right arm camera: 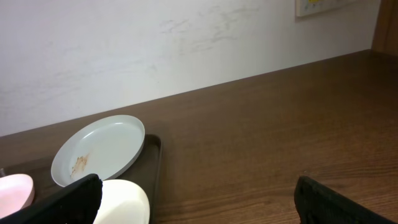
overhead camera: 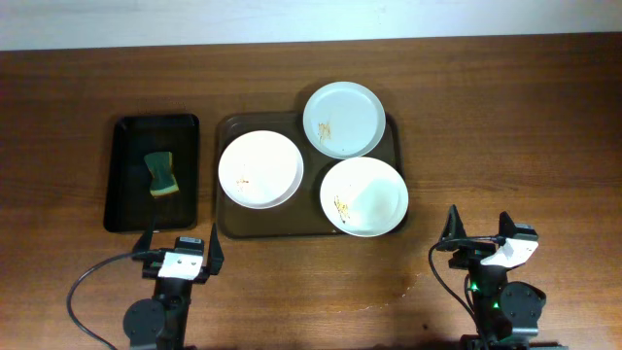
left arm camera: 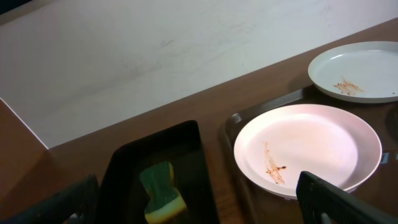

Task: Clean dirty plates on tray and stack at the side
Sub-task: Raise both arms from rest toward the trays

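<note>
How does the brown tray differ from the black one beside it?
The brown tray is wider than the black tray. The brown tray holds three white plates, and the far one overhangs its rim. The black tray holds only a green-and-yellow sponge. The brown tray lies toward the middle and the black tray lies to its left. Both are rectangular, with rounded corners and raised rims.

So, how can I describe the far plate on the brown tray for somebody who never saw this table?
Find the large brown tray mid-table, right of the narrow black tray. Look at its far right corner. The white plate there alone hangs out over the tray's far rim and looks greyer than the other two plates.
</note>
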Available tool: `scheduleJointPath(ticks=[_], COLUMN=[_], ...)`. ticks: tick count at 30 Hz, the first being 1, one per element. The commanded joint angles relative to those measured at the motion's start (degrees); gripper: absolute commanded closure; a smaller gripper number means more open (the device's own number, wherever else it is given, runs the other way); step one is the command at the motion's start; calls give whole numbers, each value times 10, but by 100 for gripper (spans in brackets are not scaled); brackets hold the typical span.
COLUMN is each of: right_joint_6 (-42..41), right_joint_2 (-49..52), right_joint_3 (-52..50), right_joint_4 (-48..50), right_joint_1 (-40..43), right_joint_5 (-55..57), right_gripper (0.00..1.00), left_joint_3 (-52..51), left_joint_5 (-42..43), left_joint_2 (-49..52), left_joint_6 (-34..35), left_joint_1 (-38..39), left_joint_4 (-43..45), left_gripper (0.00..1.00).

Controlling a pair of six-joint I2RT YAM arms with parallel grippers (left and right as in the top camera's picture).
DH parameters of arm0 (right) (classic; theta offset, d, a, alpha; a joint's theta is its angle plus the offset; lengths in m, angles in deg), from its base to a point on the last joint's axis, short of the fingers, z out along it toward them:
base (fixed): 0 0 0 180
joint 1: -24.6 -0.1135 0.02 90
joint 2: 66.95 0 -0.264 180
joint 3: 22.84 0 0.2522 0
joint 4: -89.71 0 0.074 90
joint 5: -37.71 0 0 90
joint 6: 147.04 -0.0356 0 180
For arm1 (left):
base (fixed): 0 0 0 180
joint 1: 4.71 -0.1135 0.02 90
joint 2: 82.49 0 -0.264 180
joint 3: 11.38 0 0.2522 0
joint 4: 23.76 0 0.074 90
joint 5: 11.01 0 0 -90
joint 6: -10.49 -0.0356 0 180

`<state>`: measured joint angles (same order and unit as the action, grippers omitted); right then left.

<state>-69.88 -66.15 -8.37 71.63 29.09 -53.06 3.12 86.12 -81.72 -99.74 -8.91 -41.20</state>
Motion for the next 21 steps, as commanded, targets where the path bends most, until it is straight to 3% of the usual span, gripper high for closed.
scheduleJointPath(ticks=[1, 15, 17, 21], right_joint_6=[4, 4, 4, 4], right_joint_2=[-5, -5, -5, -2], right_joint_3=[-4, -4, -3, 51], right_joint_4=[-2, 10, 20, 8], right_joint_1=[-3, -3, -3, -3], right_joint_5=[-3, -20, -70, -128], right_gripper=[2, 2, 1, 2], left_joint_3=[-2, -2, -2, 1], left_joint_5=[6, 13, 57, 57], left_joint_2=[-4, -4, -4, -4], left_joint_6=[-9, -8, -5, 87], left_joint_1=[-2, -2, -2, -2], left_joint_4=[-2, -2, 2, 69], left_gripper=[1, 1, 1, 1])
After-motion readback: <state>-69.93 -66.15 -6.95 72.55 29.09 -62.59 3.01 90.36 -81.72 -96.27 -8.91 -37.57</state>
